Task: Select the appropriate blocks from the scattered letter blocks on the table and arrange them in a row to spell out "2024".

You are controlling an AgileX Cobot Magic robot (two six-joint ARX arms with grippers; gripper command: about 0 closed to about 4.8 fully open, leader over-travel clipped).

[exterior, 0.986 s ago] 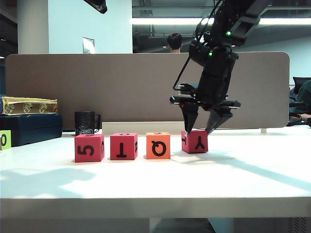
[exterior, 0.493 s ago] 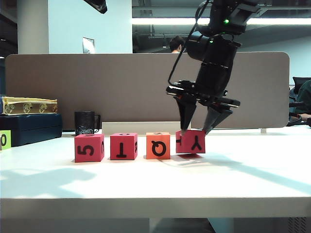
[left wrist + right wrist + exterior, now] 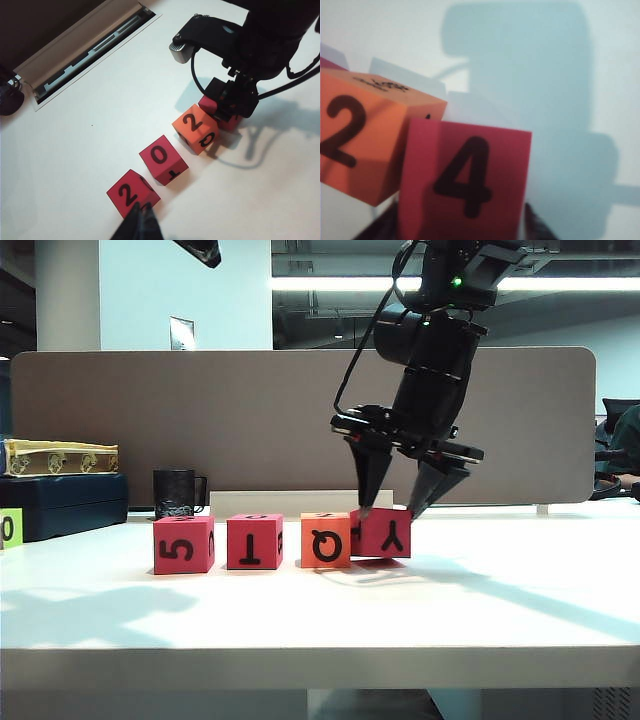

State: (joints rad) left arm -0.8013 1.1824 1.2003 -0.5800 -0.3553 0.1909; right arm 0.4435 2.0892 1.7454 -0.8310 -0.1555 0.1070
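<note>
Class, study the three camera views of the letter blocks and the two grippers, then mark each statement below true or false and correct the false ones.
1. Four blocks stand in a row on the table. True.
2. The right gripper hangs over the pink block marked 5. False: its fingertips are at the pink block marked Y, at the row's other end.
3. The orange block shows a 2 on top. True.
4. The Y block has a 4 on top. True.
5. The left gripper is wide open. False: it is shut, above the table near the 5 block.
6. The black mug stands in front of the row. False: it stands behind it.
</note>
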